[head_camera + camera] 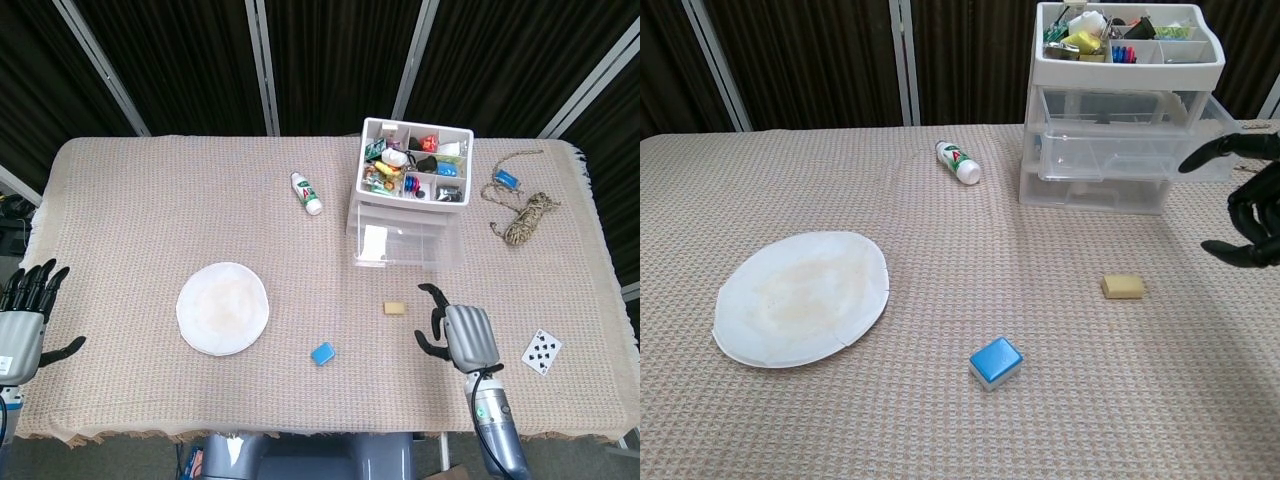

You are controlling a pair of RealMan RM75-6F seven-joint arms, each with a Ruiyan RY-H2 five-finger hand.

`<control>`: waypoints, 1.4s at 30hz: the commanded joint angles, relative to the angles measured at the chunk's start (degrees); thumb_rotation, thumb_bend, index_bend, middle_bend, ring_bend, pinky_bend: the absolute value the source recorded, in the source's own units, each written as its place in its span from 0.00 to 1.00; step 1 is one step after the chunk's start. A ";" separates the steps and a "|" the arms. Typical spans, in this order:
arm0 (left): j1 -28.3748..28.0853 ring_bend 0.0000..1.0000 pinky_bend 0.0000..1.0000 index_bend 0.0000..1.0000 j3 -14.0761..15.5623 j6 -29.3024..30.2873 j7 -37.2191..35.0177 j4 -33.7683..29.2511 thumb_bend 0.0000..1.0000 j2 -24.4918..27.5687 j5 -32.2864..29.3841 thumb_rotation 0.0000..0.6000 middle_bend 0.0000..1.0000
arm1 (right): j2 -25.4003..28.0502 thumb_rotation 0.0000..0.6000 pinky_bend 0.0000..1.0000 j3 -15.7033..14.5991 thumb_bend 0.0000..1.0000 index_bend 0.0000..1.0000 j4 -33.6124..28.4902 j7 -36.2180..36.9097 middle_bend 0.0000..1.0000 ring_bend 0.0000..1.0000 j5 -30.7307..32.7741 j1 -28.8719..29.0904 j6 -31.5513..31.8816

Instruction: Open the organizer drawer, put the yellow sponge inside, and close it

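Right hand (462,335) hovers over the cloth, fingers apart and lightly curled, holding nothing. In the chest view only its dark fingers (1252,215) show at the right edge.

Sponge (395,309) lies flat on the cloth just to the hand's left, near but not touching. Same in the chest view: sponge (1123,287) sits left of and a bit below the fingers, clear gap between.

Beyond the hand, further up the table: organizer (413,195), clear drawers under a white tray of small clutter. Middle drawer (1135,151) is pulled out past the other drawer fronts and looks empty. It sits above and left of the fingers in the chest view, with the upper finger overlapping its right end.

Status as I read it: the opening step looks done. Sponge not yet picked up, not in the drawer, drawer not closed. Next is the grasp; hand is already beside the sponge, so a short move left and down should do it. Sponge is small and low, so fingers need to get right down to the cloth.

Left hand (22,320) is far off at the table's left edge, fingers spread, empty, no part in this.

Further left of the sponge: blue block (322,353), plate (222,308), bottle (306,193). Right of the hand: playing card (541,351). None in the way.
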 commanded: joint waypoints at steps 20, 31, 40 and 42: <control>-0.03 0.00 0.00 0.06 0.03 -0.07 -0.71 0.01 0.11 0.11 0.17 1.00 0.00 | -13.07 1.00 0.72 2.83 0.21 0.31 22.30 -3.38 0.91 0.90 3.17 0.46 -5.85; -0.17 0.00 0.00 0.06 0.10 -0.61 -1.36 -0.21 0.11 0.41 0.03 1.00 0.00 | -17.58 1.00 0.72 6.13 0.22 0.36 28.78 -4.16 0.92 0.90 5.06 2.05 -8.73; -0.23 0.00 0.00 0.06 0.10 -0.95 -1.70 -0.35 0.11 0.57 -0.21 1.00 0.00 | -20.42 1.00 0.72 6.74 0.23 0.38 32.31 -3.73 0.92 0.90 5.21 2.52 -10.13; -0.24 0.00 0.00 0.06 0.10 -0.99 -1.73 -0.41 0.11 0.59 -0.24 1.00 0.00 | -21.12 1.00 0.72 7.12 0.24 0.38 33.18 -3.69 0.92 0.90 5.26 2.77 -10.41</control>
